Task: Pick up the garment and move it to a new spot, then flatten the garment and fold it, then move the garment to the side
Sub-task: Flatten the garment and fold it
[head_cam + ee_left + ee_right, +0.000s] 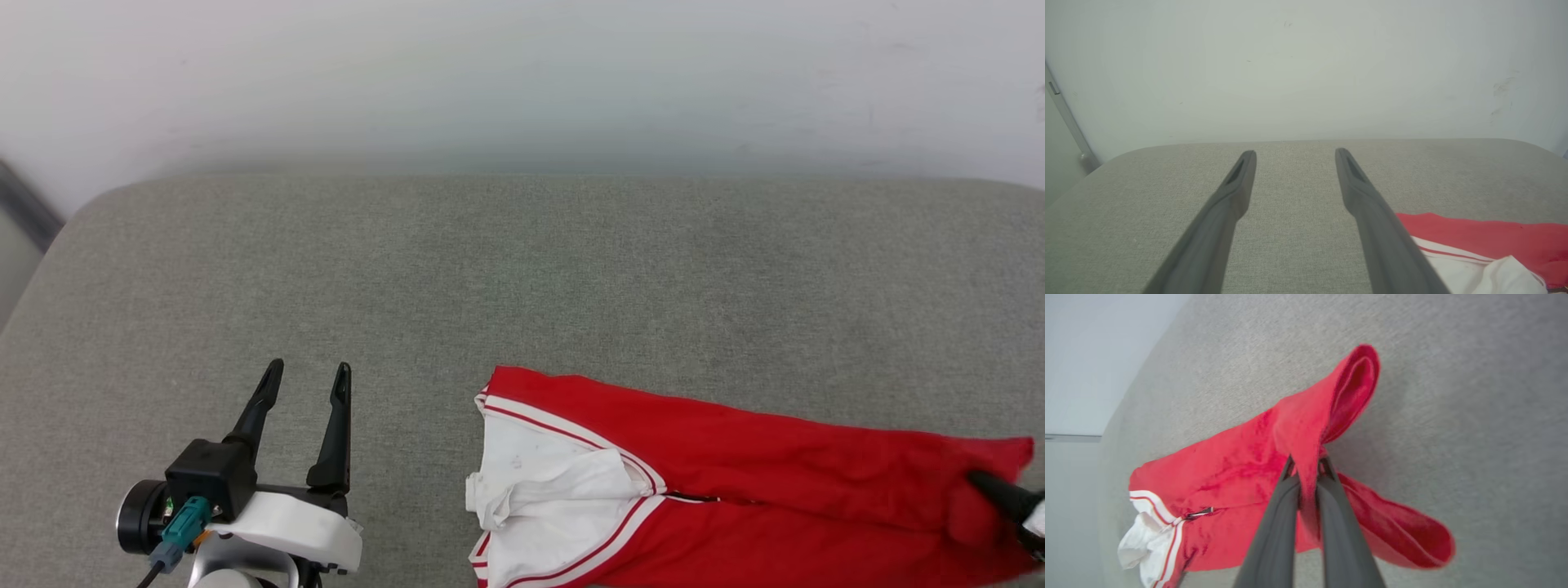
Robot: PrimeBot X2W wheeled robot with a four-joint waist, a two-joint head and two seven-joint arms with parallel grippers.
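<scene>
The garment (735, 482), a red jersey with white sleeves and striped trim, lies folded lengthwise on the grey cushion (522, 269) at the lower right. Its red hem end is pinched between the fingers of my right gripper (1306, 463), which is shut on the cloth and lifts a fold of it. That gripper (1008, 502) shows at the right edge of the head view. My left gripper (306, 384) stands open over bare cushion, well left of the white sleeve (539, 482). In the left wrist view the garment (1486, 241) lies just right of the open left gripper (1292, 159).
A pale wall (522, 73) runs along the cushion's far edge. The cushion's rounded left corner (90, 204) falls away to a darker strip. Bare grey fabric stretches across the middle and far side of the cushion.
</scene>
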